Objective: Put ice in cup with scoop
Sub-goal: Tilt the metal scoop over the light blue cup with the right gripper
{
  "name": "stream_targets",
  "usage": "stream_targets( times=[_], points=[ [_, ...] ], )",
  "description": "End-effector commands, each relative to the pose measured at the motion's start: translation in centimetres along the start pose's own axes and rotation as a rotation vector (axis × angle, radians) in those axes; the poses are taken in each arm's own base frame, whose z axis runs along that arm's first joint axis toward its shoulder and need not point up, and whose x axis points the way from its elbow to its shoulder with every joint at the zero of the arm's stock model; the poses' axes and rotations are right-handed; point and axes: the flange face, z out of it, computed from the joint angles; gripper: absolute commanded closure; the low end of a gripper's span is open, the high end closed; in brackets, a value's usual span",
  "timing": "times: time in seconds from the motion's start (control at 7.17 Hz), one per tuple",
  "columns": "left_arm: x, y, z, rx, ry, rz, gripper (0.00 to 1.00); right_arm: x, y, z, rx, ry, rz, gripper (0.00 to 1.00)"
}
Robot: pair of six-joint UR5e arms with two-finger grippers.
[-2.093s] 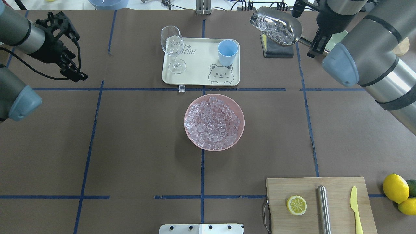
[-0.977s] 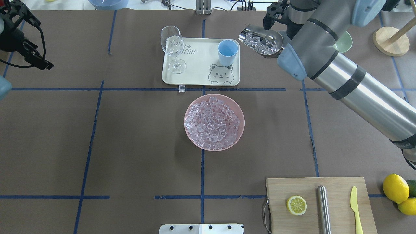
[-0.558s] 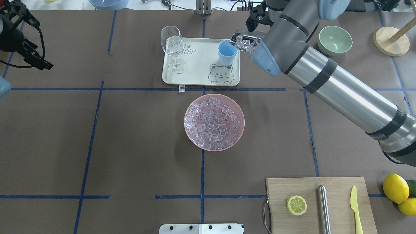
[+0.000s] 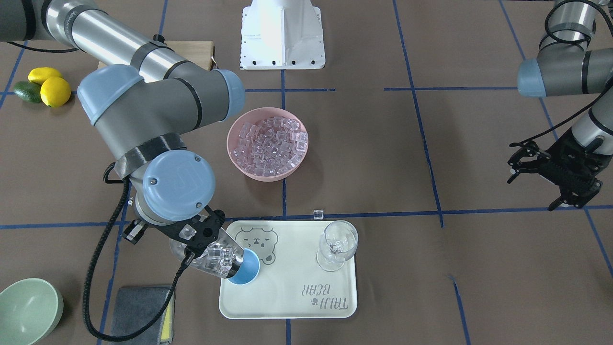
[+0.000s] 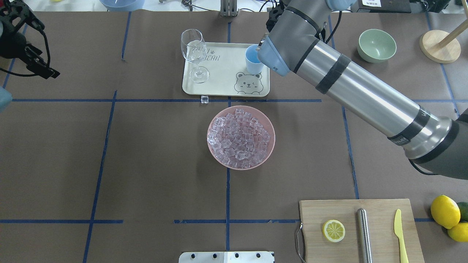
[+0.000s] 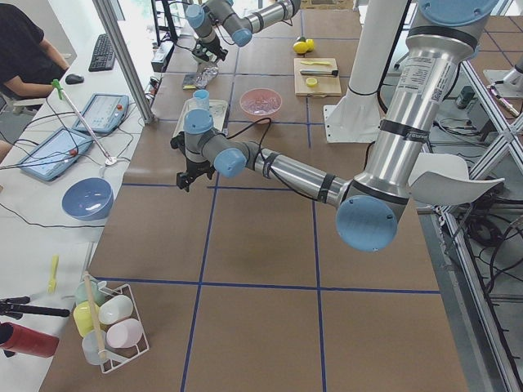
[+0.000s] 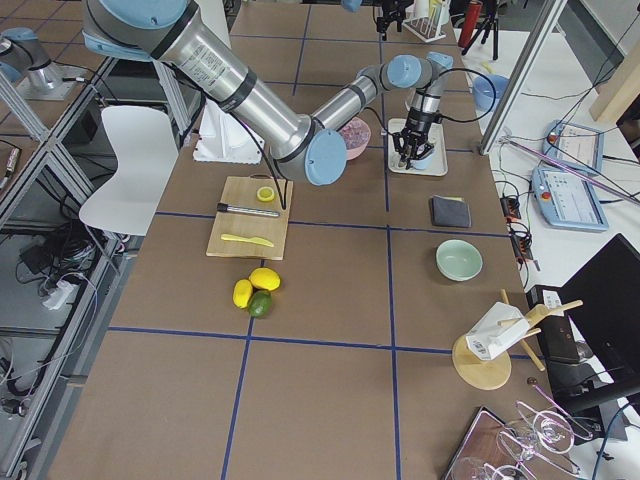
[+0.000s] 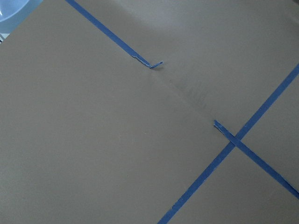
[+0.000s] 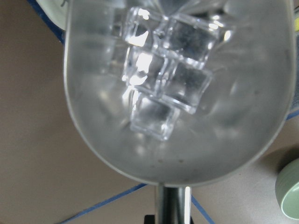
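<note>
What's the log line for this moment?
phase: pour | right gripper: shut on scoop, mouth at cup rim | ice: in scoop | left gripper: open, empty

scoop (image 9: 236, 121) + ice (image 9: 170, 70): far-R side → tipped at cup (image 4: 249, 274) rim | R arm (image 5: 360, 93): swung across | L gripper (image 4: 532, 190): pulled back outward

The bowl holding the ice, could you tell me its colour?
The bowl is pink, clearest in the overhead exterior view.

Wine glass (image 5: 193, 51) on tray (image 5: 223, 69); lemons (image 5: 445, 211) beside cutting board (image 5: 382, 233)
</note>
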Motion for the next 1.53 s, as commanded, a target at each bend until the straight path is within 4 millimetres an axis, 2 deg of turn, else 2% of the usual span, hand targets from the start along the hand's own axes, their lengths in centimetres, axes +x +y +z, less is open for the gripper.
stream_targets(
  times=[0.0, 0.14, 0.56, 1.4],
  points=[
    [-0.02, 0.03, 0.03, -0.001, 0.0, 0.0, 0.0, -1.55, -1.25, -0.54, -0.087, 0.026, -0.02, 1.0],
    [-0.01, 0.02, 0.02, 0.001, 0.0, 0.0, 0.0, -2.06, -1.21, -0.69, -0.107, 0.03, -0.024, 1.0],
    [0.16, -0.17, -0.08, 0.004, 0.001, 0.004, 0.0, -1.72, -0.85, 0.21, -0.135, 0.034, -0.027, 1.0],
    [0.09, -0.09, 0.02, -0.001, 0.001, -0.001, 0.0, -1.69, -0.33, -0.46, -0.176, 0.062, -0.024, 1.0]
  ],
)
